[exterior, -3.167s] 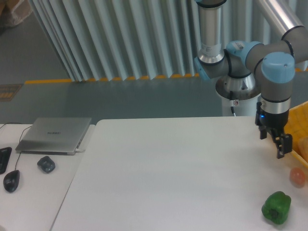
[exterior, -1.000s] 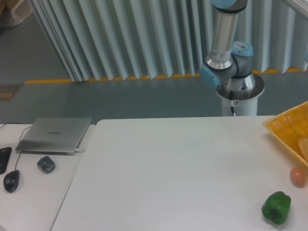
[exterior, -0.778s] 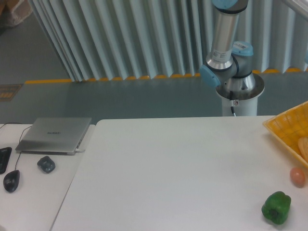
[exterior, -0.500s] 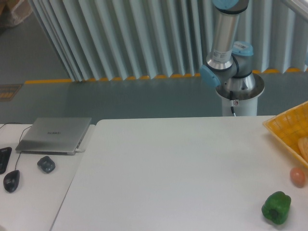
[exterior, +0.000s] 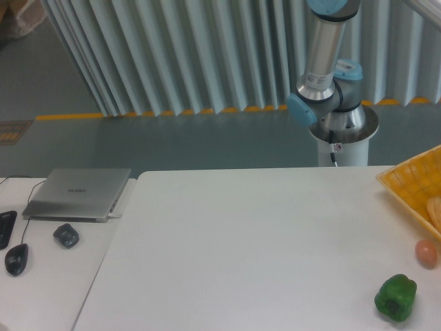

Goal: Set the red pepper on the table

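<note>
Green pepper [exterior: 395, 297] on the table [exterior: 241, 248] near a yellow basket [exterior: 413, 189] (jaws out of view).

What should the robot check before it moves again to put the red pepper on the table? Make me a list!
1. Red pepper in view: not ok, none is visible.
2. Gripper in view: not ok, only the arm by its base shows.
3. Free room on the table: ok, the middle is bare.
4. Green pepper and small orange-pink fruit out of the way: ok, both sit near the right edge.
5. Yellow basket contents: cannot tell, mostly cut off.
</note>
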`<action>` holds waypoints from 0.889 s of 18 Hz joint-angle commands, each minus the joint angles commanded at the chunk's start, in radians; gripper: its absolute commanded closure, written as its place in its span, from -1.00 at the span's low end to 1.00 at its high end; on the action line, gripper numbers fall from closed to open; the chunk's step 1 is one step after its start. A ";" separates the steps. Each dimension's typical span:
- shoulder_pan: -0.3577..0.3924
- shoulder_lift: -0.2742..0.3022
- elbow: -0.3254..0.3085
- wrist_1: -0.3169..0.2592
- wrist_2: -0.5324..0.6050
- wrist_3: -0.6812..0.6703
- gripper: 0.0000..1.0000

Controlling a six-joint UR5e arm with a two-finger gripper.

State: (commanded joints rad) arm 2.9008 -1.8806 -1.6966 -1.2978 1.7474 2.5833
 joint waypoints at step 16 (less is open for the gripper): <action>-0.002 -0.006 0.011 0.000 -0.008 0.006 -1.00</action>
State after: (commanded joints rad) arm 2.8992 -1.8868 -1.6859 -1.2977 1.7395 2.5894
